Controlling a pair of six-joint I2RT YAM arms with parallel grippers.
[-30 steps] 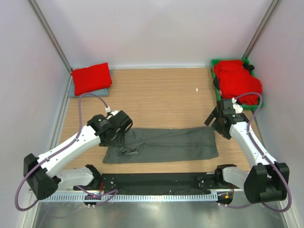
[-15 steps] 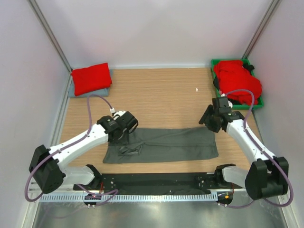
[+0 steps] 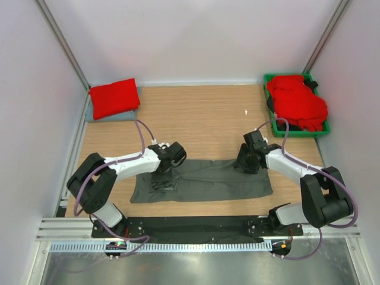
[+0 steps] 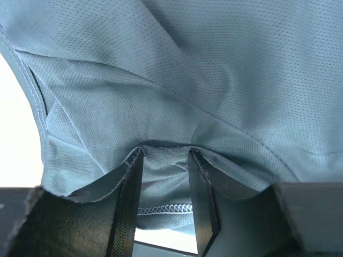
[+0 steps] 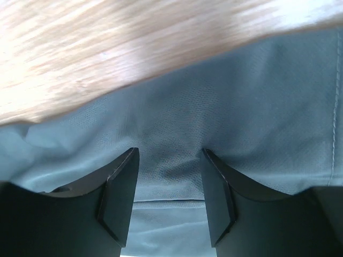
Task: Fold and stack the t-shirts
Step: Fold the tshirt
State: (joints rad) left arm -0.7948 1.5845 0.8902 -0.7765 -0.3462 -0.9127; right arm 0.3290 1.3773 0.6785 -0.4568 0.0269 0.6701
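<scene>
A dark charcoal grey t-shirt [image 3: 208, 181] lies folded into a long strip across the near table. My left gripper [image 3: 165, 173] presses down on its left part, near a sleeve. In the left wrist view the left gripper [image 4: 165, 155] stands partly open, with cloth and a stitched hem bunched loosely between the fingers [image 4: 128, 198]. My right gripper [image 3: 247, 161] rests on the strip's far right edge. In the right wrist view the right gripper [image 5: 170, 152] is open, tips on the grey t-shirt [image 5: 241, 96]. A folded red t-shirt [image 3: 114, 98] lies on a pale blue-grey one [image 3: 101, 115] at the back left.
A green bin [image 3: 317, 132] at the back right holds a heap of red t-shirts [image 3: 297, 101]. A small white speck [image 3: 246, 111] lies on the wooden table [image 3: 196, 119]. Walls close in on both sides. A black rail runs along the near edge.
Both arms have swung inward and down onto the grey t-shirt, the left from its left end, the right from beside the bin. Both pairs of jaws have narrowed.
</scene>
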